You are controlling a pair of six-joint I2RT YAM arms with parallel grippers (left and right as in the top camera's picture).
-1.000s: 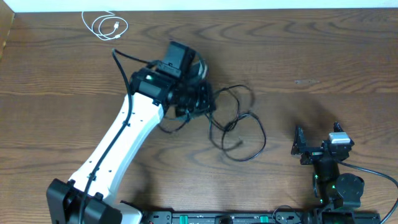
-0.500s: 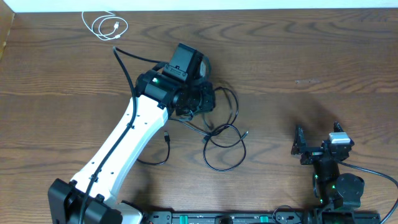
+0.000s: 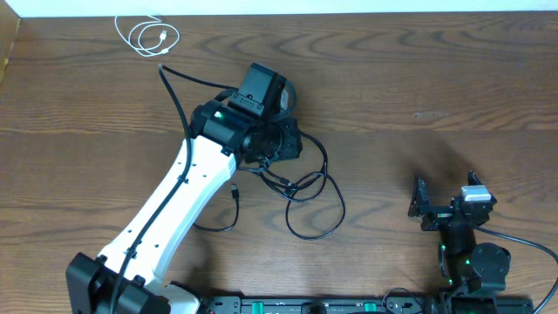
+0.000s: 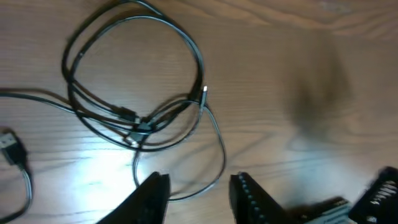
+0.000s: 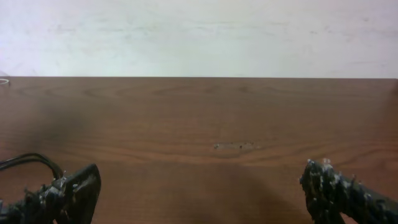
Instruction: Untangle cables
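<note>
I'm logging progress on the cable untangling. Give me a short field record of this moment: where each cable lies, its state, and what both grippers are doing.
white cable: coiled alone near the table's far left corner, apart from the others
black cables: overlapping loops mid-table, crossing each other, not yet separated
left gripper: over the black loops, jaws apart, no grip visible
right gripper: wide open, empty, at the near right, away from every cable
table: brown wood
</note>
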